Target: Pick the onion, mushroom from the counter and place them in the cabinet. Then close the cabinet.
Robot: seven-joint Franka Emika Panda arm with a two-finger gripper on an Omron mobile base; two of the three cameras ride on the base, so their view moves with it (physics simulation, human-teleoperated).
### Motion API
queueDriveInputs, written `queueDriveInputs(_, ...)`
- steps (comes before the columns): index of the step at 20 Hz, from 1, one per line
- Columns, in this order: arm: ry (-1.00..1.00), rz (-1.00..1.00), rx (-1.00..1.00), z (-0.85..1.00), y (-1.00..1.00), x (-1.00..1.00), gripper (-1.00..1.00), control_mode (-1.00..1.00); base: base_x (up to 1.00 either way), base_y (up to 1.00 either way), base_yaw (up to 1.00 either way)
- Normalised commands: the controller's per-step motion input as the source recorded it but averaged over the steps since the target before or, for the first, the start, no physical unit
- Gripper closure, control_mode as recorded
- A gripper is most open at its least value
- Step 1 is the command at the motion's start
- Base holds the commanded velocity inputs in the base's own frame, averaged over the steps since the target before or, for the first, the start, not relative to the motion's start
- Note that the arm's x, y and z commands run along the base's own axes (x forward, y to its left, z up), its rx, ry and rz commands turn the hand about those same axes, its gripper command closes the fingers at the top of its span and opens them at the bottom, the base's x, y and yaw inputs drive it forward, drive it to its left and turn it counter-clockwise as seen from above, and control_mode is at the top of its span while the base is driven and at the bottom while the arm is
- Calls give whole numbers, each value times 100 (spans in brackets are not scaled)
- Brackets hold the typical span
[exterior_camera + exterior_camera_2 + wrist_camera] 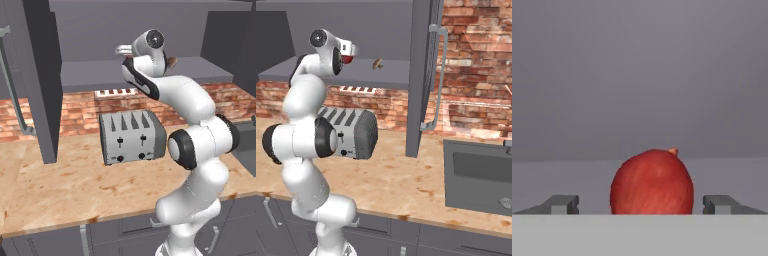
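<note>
Onion (pixel 652 181) sitting on the cabinet shelf (pixel 387 70) between the hand's (pixel 647 204) spread fingers, gaps showing either side, hand released, mushroom (pixel 377 64) lying nearby on the shelf, arm hiding the onion in the left base view, toaster (pixel 131 137) standing on the table (pixel 75 190).

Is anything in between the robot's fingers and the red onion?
No. In the hand view the onion sits right between the open gripper, with a small bare gap on each side, on the cabinet shelf.
</note>
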Motion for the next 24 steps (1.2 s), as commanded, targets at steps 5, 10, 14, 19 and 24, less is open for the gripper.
queueDriveInputs(5, -27, -7, -1, 7, 0, -100, -100, -100, 0, 0, 0)
queueDriveInputs(10, -15, -8, 1, 43, -2, -100, -100, -100, 0, 0, 0)
queueDriveInputs(14, 2, -10, 8, 54, -22, -100, -100, -100, 0, 0, 0)
queueDriveInputs(19, 17, -5, 10, 64, -25, -100, -100, -100, 0, 0, 0)
queueDriveInputs(24, 29, -4, 15, 60, -24, -100, -100, -100, 0, 0, 0)
